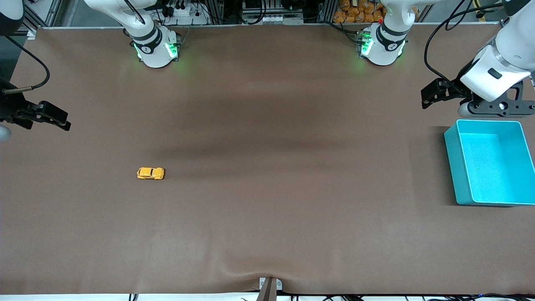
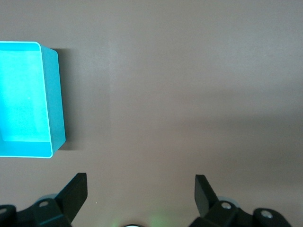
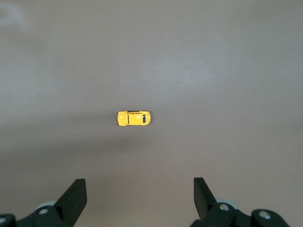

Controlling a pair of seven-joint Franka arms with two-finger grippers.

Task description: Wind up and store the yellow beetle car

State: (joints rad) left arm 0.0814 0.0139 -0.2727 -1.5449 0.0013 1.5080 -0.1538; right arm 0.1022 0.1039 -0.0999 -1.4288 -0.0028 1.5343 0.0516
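The yellow beetle car (image 1: 150,173) stands on the brown table toward the right arm's end; it also shows in the right wrist view (image 3: 134,118). The teal bin (image 1: 453,163) stands empty toward the left arm's end and shows in the left wrist view (image 2: 56,104). My right gripper (image 1: 64,119) hangs open and empty above the table at the right arm's end, apart from the car; its open jaws show in the right wrist view (image 3: 139,184). My left gripper (image 1: 427,97) hangs open and empty above the table beside the bin, also seen in its wrist view (image 2: 141,182).
The brown mat (image 1: 267,146) covers the whole table. The two arm bases (image 1: 155,48) (image 1: 381,46) stand along the edge farthest from the front camera. A small clamp (image 1: 269,286) sits at the table's nearest edge.
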